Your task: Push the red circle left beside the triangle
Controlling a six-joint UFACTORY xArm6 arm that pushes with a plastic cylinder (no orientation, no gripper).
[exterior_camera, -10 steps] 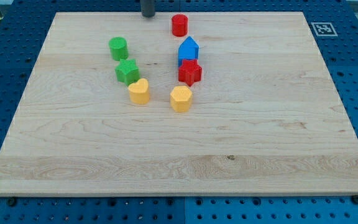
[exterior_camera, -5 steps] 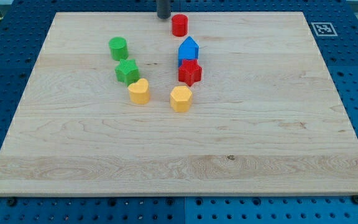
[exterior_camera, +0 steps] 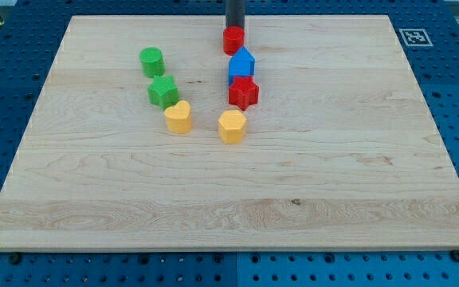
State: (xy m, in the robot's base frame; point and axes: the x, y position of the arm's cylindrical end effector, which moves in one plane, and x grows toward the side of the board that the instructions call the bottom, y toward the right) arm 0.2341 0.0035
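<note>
While the straight dark rod descends vertically from the view's top edge, my tip (exterior_camera: pixel 234 29) sits directly behind the small red cylindrical block (exterior_camera: pixel 233 41), apparently touching its far rim; I cannot tell whether true contact exists. No gripper is fitted, so there is no grasp to report. That red cylinder stands near the top edge of the pale wooden board (exterior_camera: pixel 349 159), just above the blue house-shaped block (exterior_camera: pixel 241 64), which serves as the triangle. Touching the blue block from below is a red star-shaped block (exterior_camera: pixel 244 92), and beneath that lies a yellow hexagonal block (exterior_camera: pixel 232 126). Toward the view's left stand a green cylindrical block (exterior_camera: pixel 151 61), a green star-shaped block (exterior_camera: pixel 163 92) and a yellow heart-shaped block (exterior_camera: pixel 178 116), in a loose column. All blocks look matt and smooth. Visible grain runs lengthwise across the board, which rests on a blue perforated table (exterior_camera: pixel 6 72).
</note>
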